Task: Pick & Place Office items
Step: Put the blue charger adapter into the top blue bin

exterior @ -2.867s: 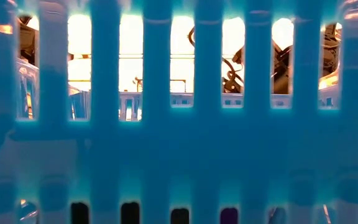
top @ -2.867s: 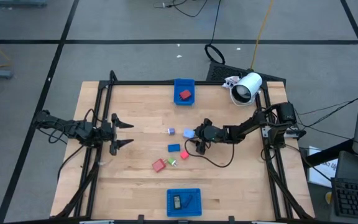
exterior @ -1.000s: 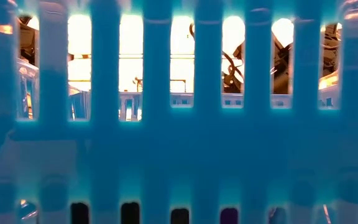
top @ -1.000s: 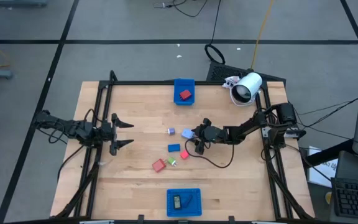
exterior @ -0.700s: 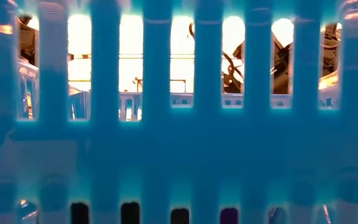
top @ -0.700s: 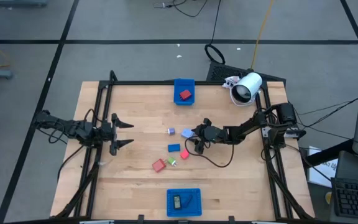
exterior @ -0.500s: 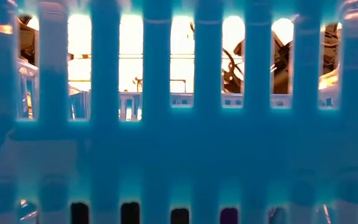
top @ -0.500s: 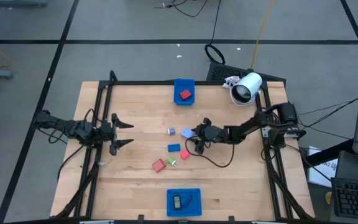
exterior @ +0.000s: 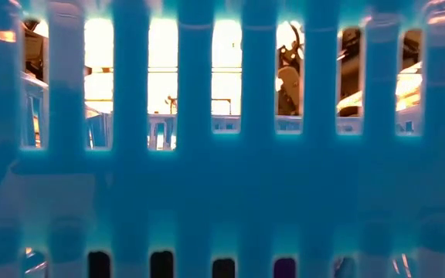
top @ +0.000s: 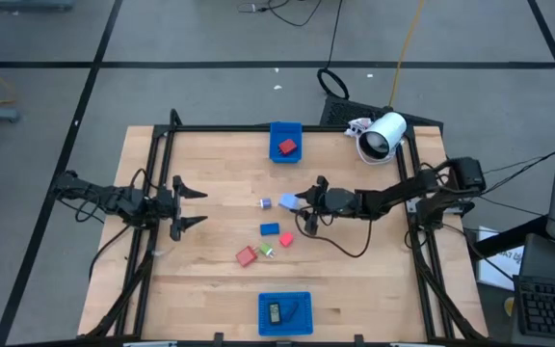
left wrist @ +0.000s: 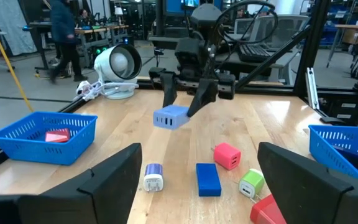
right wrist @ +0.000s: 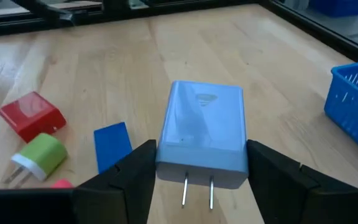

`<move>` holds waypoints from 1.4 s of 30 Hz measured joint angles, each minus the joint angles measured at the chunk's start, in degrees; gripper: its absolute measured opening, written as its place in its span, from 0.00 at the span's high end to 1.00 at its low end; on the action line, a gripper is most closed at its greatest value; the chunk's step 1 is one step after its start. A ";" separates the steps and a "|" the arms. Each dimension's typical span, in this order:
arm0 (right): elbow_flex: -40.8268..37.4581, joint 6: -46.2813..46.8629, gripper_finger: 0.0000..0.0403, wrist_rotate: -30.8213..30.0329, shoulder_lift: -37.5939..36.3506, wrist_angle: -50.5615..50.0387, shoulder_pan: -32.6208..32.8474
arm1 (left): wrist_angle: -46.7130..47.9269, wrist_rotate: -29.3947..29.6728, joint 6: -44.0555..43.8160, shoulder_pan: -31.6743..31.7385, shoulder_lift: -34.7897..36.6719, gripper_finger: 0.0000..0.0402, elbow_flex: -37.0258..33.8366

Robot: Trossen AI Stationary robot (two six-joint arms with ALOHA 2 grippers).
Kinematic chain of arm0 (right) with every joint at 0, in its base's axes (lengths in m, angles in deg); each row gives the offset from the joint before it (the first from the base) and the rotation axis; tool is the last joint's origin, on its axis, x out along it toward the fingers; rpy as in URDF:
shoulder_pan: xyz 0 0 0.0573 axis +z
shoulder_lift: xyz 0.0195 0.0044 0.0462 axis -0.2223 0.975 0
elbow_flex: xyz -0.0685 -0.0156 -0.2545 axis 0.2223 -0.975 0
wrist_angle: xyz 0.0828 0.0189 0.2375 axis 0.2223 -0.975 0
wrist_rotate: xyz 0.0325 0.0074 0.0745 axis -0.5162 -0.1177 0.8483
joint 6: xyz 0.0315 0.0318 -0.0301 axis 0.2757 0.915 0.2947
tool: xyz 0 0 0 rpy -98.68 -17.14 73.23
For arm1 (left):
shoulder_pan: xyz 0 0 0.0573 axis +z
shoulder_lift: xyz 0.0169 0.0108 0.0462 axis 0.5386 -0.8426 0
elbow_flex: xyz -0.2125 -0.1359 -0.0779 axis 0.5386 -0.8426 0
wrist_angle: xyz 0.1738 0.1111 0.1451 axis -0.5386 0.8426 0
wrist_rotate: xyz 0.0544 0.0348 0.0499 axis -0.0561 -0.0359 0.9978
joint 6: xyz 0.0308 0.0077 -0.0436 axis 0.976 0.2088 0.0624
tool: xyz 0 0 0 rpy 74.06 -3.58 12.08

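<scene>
Wooden table [top: 210, 280]: carries 2 blue baskets, loose office items, 2 dark arms.
Right arm: stretched low from the right edge toward the table's middle.
Left arm: waiting at the left edge.
Right gripper [right wrist: 197, 163]: partly open, both fingers clamped on the light-blue plug adapter [right wrist: 204, 132], lifted clear of the wood.
Left gripper [top: 187, 206]: spread wide, holding nothing.
Blue block [left wrist: 208, 179]: flat beside the pink cube [left wrist: 227, 155].

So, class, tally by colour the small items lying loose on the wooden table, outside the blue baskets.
Red rectangular block: 1
Pink cube: 1
Blue flat block: 1
Green plug: 1
White-and-purple plug: 1
Total: 5
Uncounted: light-blue plug adapter, held by the right gripper.
</scene>
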State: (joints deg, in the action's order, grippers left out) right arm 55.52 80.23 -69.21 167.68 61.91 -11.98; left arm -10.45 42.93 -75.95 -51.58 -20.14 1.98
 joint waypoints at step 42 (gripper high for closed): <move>-0.02 3.53 0.47 19.74 -3.01 -1.42 0.00 | -0.02 0.00 0.00 -0.01 0.00 0.21 0.00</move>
State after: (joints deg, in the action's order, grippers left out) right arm 55.50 83.75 -49.46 164.67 60.49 -11.98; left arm -10.47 42.93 -75.95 -51.59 -20.14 1.98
